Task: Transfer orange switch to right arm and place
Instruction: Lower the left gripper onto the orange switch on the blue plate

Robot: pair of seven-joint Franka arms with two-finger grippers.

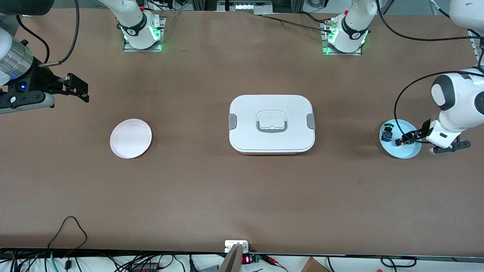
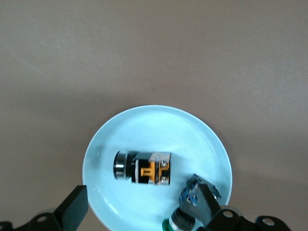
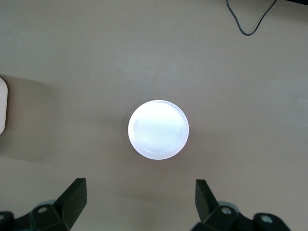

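Observation:
The orange switch [image 2: 144, 167], black-bodied with an orange part, lies on its side in the light blue plate [image 2: 144, 125] at the left arm's end of the table [image 1: 410, 151]. My left gripper [image 2: 139, 208] [image 1: 416, 146] hangs low over that plate, open, with the switch just ahead of its fingertips and untouched. One finger [image 2: 204, 202] is above a green-blue switch [image 2: 190, 211] [image 1: 387, 130]; the other finger [image 2: 73, 208] is at the plate's rim. My right gripper [image 1: 84, 92] [image 3: 139, 202] waits open and empty over bare table beside the pale pink plate [image 1: 131, 138] [image 3: 158, 129].
A white lidded box [image 1: 271, 124] with grey latches sits mid-table between the two plates. A black cable loop [image 1: 70, 226] lies at the table edge nearest the front camera. Both arm bases [image 1: 141, 32] [image 1: 346, 36] stand along the edge farthest from it.

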